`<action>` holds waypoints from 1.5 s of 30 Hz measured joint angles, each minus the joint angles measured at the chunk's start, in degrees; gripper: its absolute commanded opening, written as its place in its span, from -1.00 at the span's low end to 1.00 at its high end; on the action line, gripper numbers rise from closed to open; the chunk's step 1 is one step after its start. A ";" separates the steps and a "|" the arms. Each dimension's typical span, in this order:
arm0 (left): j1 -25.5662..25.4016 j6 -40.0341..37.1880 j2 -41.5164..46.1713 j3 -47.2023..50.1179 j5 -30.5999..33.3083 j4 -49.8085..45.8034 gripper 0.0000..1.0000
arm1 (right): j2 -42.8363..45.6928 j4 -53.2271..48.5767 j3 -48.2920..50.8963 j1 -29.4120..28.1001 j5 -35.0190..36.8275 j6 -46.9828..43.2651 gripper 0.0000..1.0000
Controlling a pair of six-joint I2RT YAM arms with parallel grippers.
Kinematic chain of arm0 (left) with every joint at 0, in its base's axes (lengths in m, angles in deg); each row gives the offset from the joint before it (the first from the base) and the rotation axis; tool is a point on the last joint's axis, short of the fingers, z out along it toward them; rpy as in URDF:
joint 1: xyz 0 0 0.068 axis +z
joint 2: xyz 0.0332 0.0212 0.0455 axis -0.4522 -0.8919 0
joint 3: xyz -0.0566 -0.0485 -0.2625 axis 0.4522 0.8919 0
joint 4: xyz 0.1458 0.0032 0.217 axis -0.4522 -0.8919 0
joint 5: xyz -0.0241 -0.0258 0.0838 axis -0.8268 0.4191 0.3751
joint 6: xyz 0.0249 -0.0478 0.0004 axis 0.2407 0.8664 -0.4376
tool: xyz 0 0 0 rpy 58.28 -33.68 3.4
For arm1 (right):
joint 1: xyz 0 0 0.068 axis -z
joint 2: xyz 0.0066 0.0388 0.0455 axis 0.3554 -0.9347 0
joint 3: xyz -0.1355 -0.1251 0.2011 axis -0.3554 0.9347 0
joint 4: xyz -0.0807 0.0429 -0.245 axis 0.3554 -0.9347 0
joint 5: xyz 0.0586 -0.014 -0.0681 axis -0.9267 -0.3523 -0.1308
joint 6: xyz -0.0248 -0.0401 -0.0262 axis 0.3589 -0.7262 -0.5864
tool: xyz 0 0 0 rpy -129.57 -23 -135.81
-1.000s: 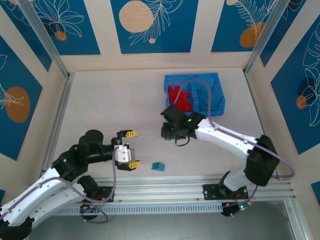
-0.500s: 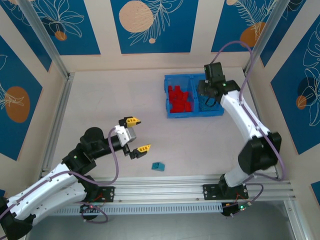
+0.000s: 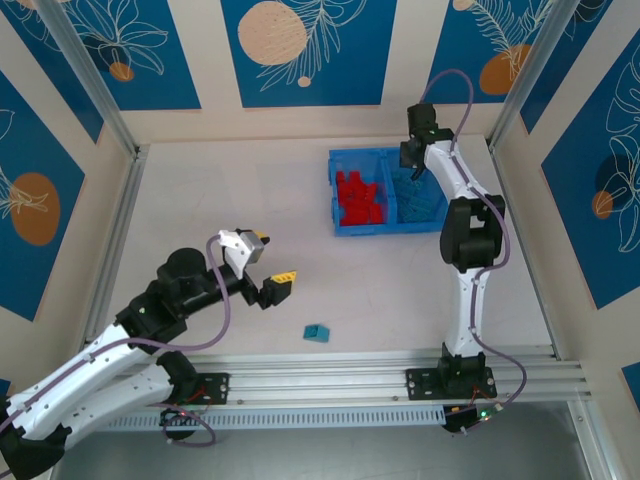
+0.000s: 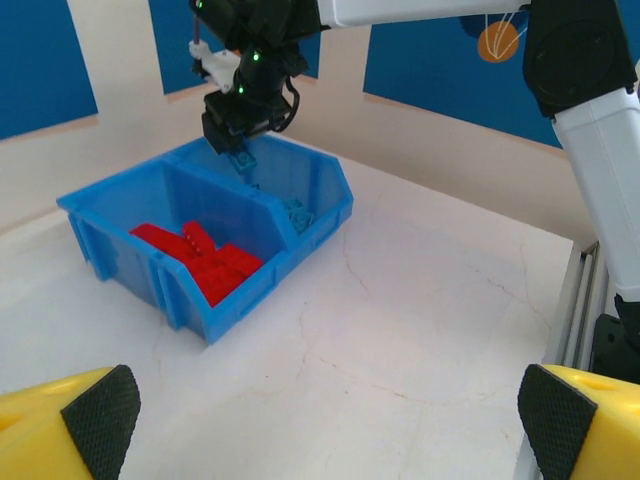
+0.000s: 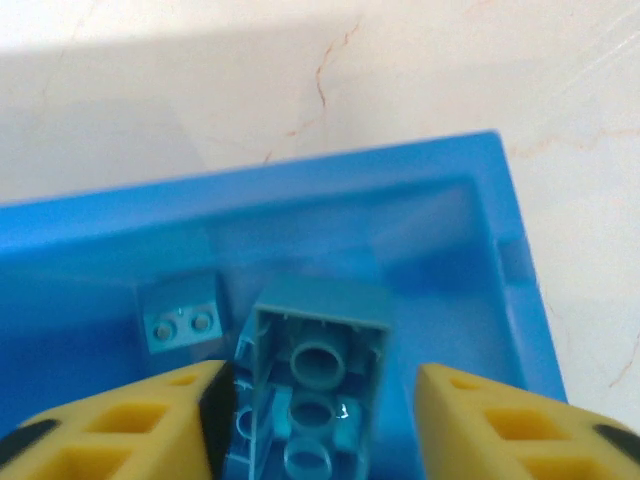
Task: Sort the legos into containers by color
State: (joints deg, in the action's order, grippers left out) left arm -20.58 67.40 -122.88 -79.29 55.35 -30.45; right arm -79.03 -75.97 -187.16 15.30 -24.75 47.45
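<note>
Right gripper (image 5: 318, 420) poised over the right compartment of the bin (image 3: 390, 228), jaws spread wider than the light blue brick (image 5: 320, 350) between them, with a gap at one side. I judge it let go, to land among other blue bricks (image 5: 182, 322). Red bricks (image 3: 358, 198) occupy the left compartment. Left gripper (image 3: 272, 260), parted and empty, hovers near the one loose blue brick (image 3: 317, 331) on the table (image 3: 200, 190), presumably the right gripper's next pick.

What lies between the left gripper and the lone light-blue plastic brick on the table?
Bare tabletop only, in the top view, from left gripper to light-blue brick.
</note>
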 measured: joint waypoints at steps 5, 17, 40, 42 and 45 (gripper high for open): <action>-0.22 0.33 -0.94 0.00 1.22 -0.37 1.00 | 0.72 -3.80 -4.52 0.42 -1.38 0.92 0.27; -0.46 -8.22 -5.86 0.00 3.06 -0.72 1.00 | 41.33 -0.59 32.17 -10.60 -19.71 9.53 0.46; -0.48 -48.63 6.03 6.58 -9.77 -17.51 1.00 | 44.02 6.56 65.31 -57.66 -22.08 17.20 0.77; -0.46 -48.81 6.05 6.69 -10.03 -17.53 1.00 | 40.61 6.99 64.87 -58.05 -21.29 14.60 0.74; -0.46 -48.78 6.67 6.95 -10.05 -17.73 1.00 | 36.76 8.31 64.57 -58.25 -20.96 11.41 0.61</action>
State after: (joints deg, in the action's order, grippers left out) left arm -21.04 18.61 -116.21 -72.34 45.30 -48.17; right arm -42.27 -67.67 -122.60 -42.95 -45.71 58.86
